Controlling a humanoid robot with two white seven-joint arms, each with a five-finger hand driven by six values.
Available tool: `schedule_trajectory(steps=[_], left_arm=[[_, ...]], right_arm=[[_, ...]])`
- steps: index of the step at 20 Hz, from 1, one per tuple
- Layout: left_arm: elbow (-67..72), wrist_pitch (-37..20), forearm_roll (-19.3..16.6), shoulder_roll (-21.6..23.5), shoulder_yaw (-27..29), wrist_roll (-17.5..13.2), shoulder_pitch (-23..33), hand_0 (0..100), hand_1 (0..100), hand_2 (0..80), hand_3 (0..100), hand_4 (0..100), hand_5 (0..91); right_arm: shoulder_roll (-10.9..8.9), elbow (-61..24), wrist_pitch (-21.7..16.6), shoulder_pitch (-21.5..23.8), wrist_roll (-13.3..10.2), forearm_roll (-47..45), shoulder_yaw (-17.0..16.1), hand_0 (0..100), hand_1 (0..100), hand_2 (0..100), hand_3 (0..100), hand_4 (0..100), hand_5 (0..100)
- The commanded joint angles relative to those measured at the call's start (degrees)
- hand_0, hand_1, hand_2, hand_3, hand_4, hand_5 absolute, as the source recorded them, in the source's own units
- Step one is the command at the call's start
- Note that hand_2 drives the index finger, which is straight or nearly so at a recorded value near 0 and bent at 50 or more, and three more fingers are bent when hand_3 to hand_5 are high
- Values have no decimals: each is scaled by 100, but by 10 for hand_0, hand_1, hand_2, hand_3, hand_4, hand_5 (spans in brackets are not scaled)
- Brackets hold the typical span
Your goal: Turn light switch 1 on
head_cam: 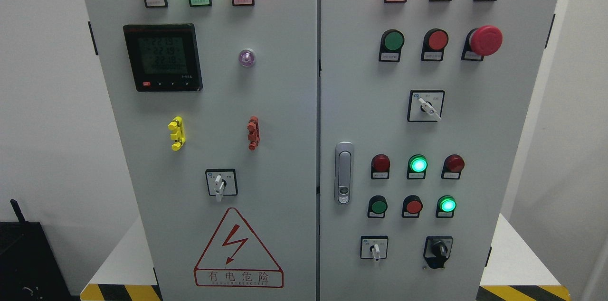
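Grey steel two-door control cabinet (285, 116), upright for frontal reach. No hands in frame, finger state impossible to tell, so nothing placeable relative to fingers. Likely switch 1: white-lever rotary selector (219, 186) low on left door, pointing down.

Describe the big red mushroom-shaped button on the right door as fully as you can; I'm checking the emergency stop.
The red mushroom button has a wide, matte, plastic-looking dome that juts out from a black collar, above a small white label too blurred to read. It sits rightmost in the right door's second row, beside a flat red button. Nothing touches it; neither hand shows.
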Motion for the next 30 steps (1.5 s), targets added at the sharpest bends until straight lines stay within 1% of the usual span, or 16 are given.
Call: schedule_trajectory(steps=[1, 2, 5, 6, 8, 11, 14, 16, 19, 23, 27, 30], left_arm=[[-2539, -171, 17, 208, -12, 285, 34, 213, 647, 310, 512, 644, 416], [-2626, -162, 26, 191, -12, 321, 25, 196, 685, 350, 580, 693, 488], [-2925, -119, 149, 199, -12, 339, -89, 165, 743, 428, 714, 776, 636], [-3031, -101, 210, 191, -12, 347, -116, 159, 749, 440, 743, 787, 645], [-3189, -92, 255, 199, -12, 347, -177, 130, 775, 500, 793, 817, 659], [-3409, -92, 360, 191, -47, 339, -221, 113, 788, 524, 831, 834, 677], [-3515, 4, 360, 121, -56, 347, -309, 104, 802, 545, 855, 860, 699], [-3620, 276, 360, -81, -56, 347, -466, 93, 804, 552, 854, 863, 701], [-3612, 707, 360, -275, -39, 330, -967, 67, 803, 555, 859, 864, 710], [-3796, 1287, 404, -301, -30, 330, -1521, 52, 795, 556, 872, 870, 715], [-4235, 2069, 518, -328, -39, 330, -1934, 44, 787, 557, 879, 872, 716], [-4315, 2368, 510, -468, -39, 330, -2242, 37, 784, 557, 879, 873, 715]], right_arm=[[0, 0, 1, 0, 2, -141, 0, 0, 0, 0, 0, 0, 0], [0, 0, 1, 0, 2, -141, 0, 0, 0, 0, 0, 0, 0], [0, 0, 1, 0, 2, -141, 0, 0, 0, 0, 0, 0, 0], [0, 0, 1, 0, 2, -141, 0, 0, 0, 0, 0, 0, 0], [0, 0, 1, 0, 2, -141, 0, 0, 0, 0, 0, 0, 0], [0, 0, 1, 0, 2, -141, 0, 0, 0, 0, 0, 0, 0], [0, 0, 1, 0, 2, -141, 0, 0, 0, 0, 0, 0, 0], [0, 0, 1, 0, 2, -141, 0, 0, 0, 0, 0, 0, 0], [0, 0, 1, 0, 2, -141, 0, 0, 0, 0, 0, 0, 0], [0, 0, 1, 0, 2, -141, 0, 0, 0, 0, 0, 0, 0], [0, 0, 1, 0, 2, -141, 0, 0, 0, 0, 0, 0, 0], [0, 0, 1, 0, 2, -141, 0, 0, 0, 0, 0, 0, 0]])
